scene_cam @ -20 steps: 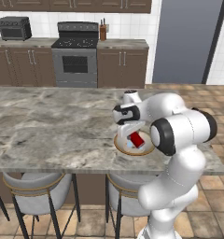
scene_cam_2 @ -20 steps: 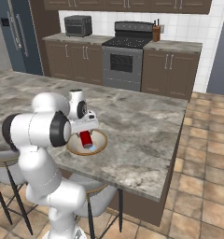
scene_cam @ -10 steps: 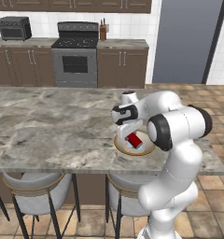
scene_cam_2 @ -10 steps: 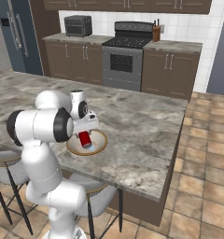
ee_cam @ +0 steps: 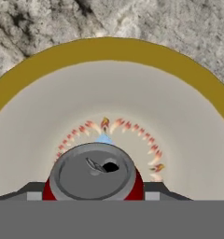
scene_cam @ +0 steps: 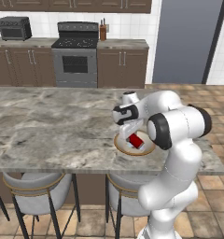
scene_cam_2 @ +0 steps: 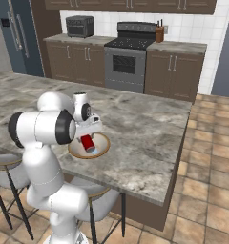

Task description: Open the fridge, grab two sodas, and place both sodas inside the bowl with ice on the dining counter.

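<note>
Gripper: the gripper (ee_cam: 93,195) hangs over the bowl, its two dark finger tips (ee_cam: 34,192) sitting on either side of the soda can – pinching the can between them. From the left base view the gripper (scene_cam: 132,133) is low over the bowl, partly hidden behind the arm's own joints.
Soda can: a red soda can (ee_cam: 92,173) with a grey top and pull tab, seen end-on in the hand view, inside the bowl's rim. In the left base view the can (scene_cam: 135,140) reads as a red tilted shape within the bowl; in the right base view the can (scene_cam_2: 88,142) shows red with a pale end just below the hand.
Bowl: a shallow round bowl (ee_cam: 109,53) with a tan wooden rim and whitish inside, bearing a ring of small orange-red marks around its centre. It sits on the dining counter (scene_cam: 48,130) near the edge on the robot's side, the rim (scene_cam: 122,148) showing beneath the hand.
Dining counter: a long grey-beige marbled stone top – two stools (scene_cam: 37,189) tucked under the near side.
Fridge: the slate-blue fridge (scene_cam_2: 18,35) with long grey handles stands at the far left of the right base view, doors shut.
Background: a black stove (scene_cam: 76,60), brown cabinets (scene_cam: 121,67), a toaster oven (scene_cam: 14,28) and a knife block (scene_cam: 103,31) on the far worktop.
</note>
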Available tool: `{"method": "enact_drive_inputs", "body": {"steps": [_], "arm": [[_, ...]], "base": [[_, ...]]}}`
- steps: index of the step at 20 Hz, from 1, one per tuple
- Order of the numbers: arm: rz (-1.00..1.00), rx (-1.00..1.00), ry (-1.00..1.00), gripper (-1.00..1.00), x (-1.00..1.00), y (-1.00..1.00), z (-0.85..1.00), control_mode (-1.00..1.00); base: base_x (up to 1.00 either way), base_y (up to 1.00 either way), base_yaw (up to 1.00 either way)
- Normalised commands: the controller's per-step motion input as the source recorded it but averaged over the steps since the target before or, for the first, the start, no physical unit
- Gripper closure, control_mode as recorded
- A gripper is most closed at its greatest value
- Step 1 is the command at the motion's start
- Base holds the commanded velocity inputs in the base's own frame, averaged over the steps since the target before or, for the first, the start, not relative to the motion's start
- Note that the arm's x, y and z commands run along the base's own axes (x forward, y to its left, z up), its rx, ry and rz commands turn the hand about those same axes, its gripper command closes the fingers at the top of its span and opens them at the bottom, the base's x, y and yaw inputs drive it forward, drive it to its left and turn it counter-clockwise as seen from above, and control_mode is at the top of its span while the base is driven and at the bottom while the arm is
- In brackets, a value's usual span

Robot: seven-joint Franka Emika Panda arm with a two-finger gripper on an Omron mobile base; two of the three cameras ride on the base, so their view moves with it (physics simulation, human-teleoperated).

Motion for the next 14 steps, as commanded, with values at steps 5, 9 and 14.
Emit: {"method": "enact_drive_inputs", "body": {"steps": [5, 9, 14], "arm": [[0.04, 0.0, -0.02, -1.0, -0.18, -0.26, -0.11, -1.0], [0.03, 0.0, -0.05, -1.0, -0.02, -0.11, 0.0, -1.0], [0.0, 0.0, -0.1, -1.0, -0.3, 0.0, 0.09, -1.0]], "base": [[0.0, 0.0, 0.0], [0.0, 0.0, 0.0], [0.0, 0.0, 0.0]]}}
